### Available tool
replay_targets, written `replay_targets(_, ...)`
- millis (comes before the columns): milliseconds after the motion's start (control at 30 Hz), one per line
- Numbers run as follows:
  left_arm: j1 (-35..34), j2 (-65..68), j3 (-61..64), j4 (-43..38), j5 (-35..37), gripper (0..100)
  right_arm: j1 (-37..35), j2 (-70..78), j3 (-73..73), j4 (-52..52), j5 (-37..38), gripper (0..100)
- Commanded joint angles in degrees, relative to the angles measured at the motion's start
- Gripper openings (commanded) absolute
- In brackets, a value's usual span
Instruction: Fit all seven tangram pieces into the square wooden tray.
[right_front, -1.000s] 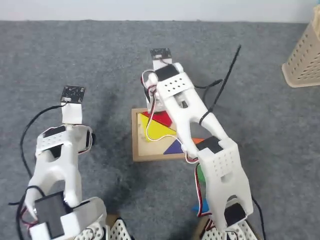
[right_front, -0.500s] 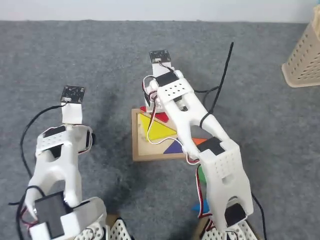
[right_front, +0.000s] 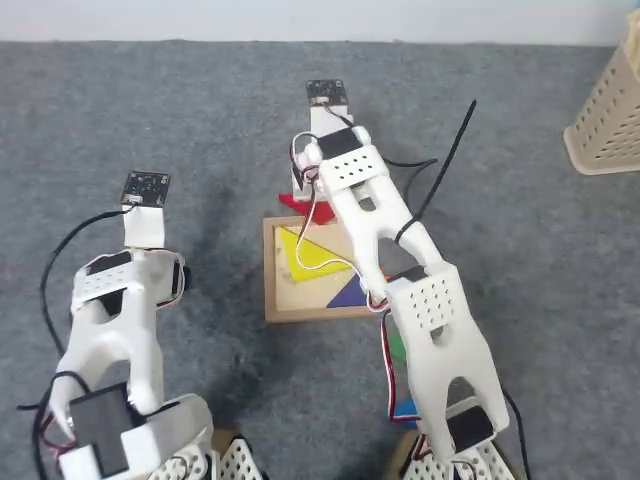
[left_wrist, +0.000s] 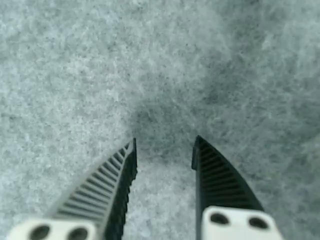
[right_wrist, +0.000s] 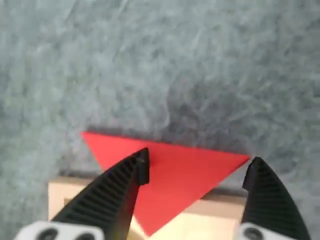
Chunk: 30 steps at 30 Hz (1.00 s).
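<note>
One idle left tool (left_wrist: 162, 150) gapes over grey desk (left_wrist: 75, 75). In the square wooden tray (right_front: 270, 275) sit yellow triangle (right_front: 305, 255) and purple piece (right_front: 348, 293); red triangle (right_wrist: 170, 170) straddles its far rim under the spread right tool (right_wrist: 200, 157). Green piece (right_front: 398, 346) and blue piece (right_front: 405, 410) lie outside: likely under half done.

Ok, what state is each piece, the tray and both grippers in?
Tray: partly filled.
Red triangle: across the rim, partly out.
Yellow triangle: flat in tray.
Purple piece: flat in tray.
Green piece: outside tray.
Blue piece: outside tray.
Left gripper: open, over carpet.
Right gripper: open, above red triangle.
</note>
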<state>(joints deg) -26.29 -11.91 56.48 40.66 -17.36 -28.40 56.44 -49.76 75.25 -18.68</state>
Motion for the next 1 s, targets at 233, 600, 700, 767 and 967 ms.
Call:
replay_targets(233, 0.09, -2.64, 0.13, -0.97, -0.53, 18, 1.1, -7.08, -19.96, 21.49, 9.49, 30.7)
replay_targets(600, 0.09, -2.64, 0.13, -1.05, -0.53, 18, -4.18, -9.54, -18.11, 27.91, 18.81, 24.5)
replay_targets(700, 0.09, -2.64, 0.13, -1.05, -0.53, 18, -7.16, -12.18, -13.89, 27.91, 18.55, 24.3)
replay_targets(767, 0.09, -2.64, 0.13, -1.05, -0.53, 18, -7.6, -14.37, -11.08, 27.82, 17.76, 24.3)
replay_targets(967, 0.09, -2.64, 0.13, -1.05, -0.62, 18, -8.31, -19.56, 1.41, 25.01, 16.97, 24.3)
